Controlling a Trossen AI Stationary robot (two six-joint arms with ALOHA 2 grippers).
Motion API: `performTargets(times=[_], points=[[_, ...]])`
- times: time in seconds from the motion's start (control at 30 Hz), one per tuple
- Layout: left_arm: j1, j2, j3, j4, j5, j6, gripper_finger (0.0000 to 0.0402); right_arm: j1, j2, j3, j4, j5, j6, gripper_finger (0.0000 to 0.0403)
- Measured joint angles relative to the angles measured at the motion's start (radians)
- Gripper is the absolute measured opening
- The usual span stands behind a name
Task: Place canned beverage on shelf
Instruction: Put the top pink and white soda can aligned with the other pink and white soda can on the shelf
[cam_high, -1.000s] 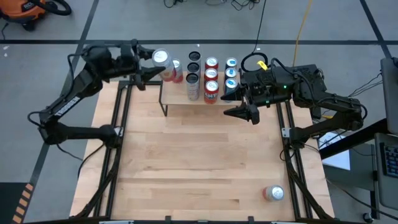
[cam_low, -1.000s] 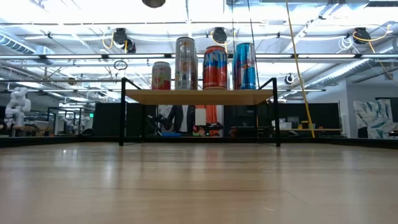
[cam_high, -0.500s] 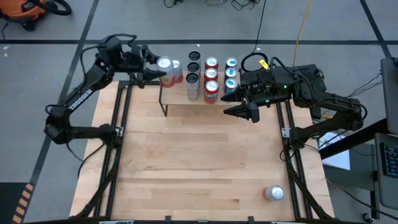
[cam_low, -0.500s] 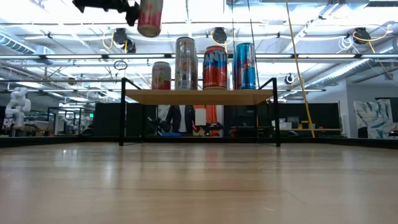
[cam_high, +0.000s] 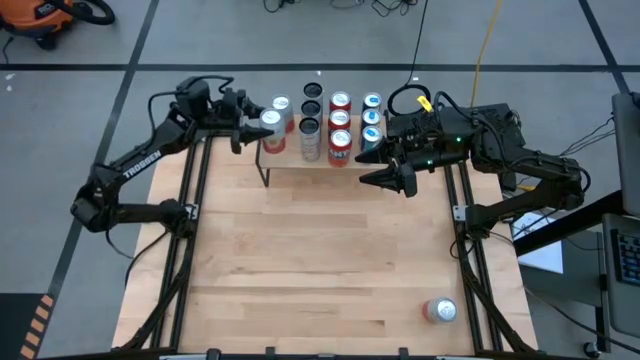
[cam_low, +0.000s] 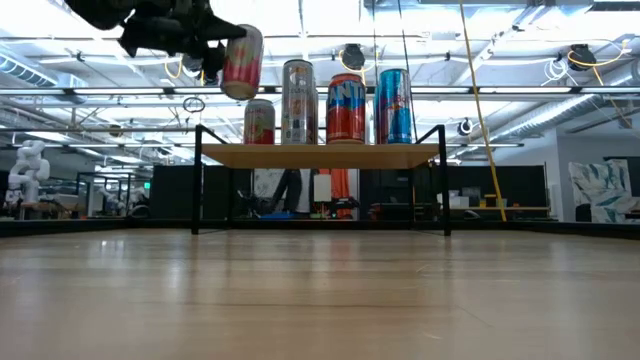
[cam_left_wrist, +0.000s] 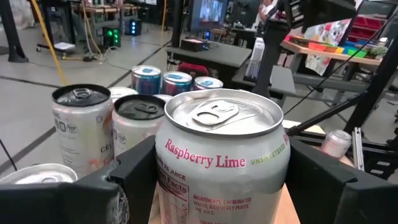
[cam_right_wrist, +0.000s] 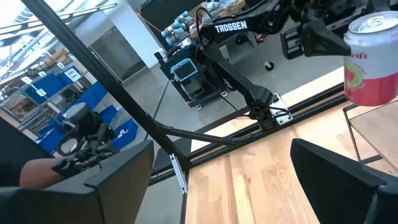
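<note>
My left gripper (cam_high: 258, 124) is shut on a white-and-pink canned beverage (cam_high: 271, 122), labelled Raspberry Lime (cam_left_wrist: 221, 162). It holds the can in the air over the left end of the shelf (cam_low: 320, 155). The can (cam_low: 242, 62) hangs just above a short can (cam_low: 259, 122) that stands on the shelf board (cam_high: 288, 160). Several other cans (cam_high: 340, 128) stand upright on the board. My right gripper (cam_high: 398, 183) waits open by the shelf's right end with nothing between its fingers (cam_right_wrist: 112, 186). My left gripper pinches the can's side wall (cam_left_wrist: 166, 186) between its two fingers, one finger (cam_left_wrist: 134, 177) on each side. The fingers come in level from the table's left side. The can is lifted clear of the shelf, top up and leaning slightly.
One more can (cam_high: 440, 311) stands upright near the table's front right corner. Black frame rails (cam_high: 195, 200) run along both sides of the wooden tabletop (cam_high: 320, 250), whose middle is bare.
My left gripper has come down with the can and moved toward the shelf, to the right and toward the table's near edge. In the low view the can has dropped into sight from above and now hangs just over the shelf's left end, slightly tilted.
</note>
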Motion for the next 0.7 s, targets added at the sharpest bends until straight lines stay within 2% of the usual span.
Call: performTargets(times=[0.4,0.7], points=[[-0.01,0.01,-0.029,-0.001,-0.052,0.081,0.0276,0.0,0.0,0.0,0.0,0.001,-0.009,0.0357],[-0.079,0.018,-0.029,-0.03,-0.054,0.081,0.0276,0.0,0.0,0.0,-0.001,0.003,-0.012,0.0357]])
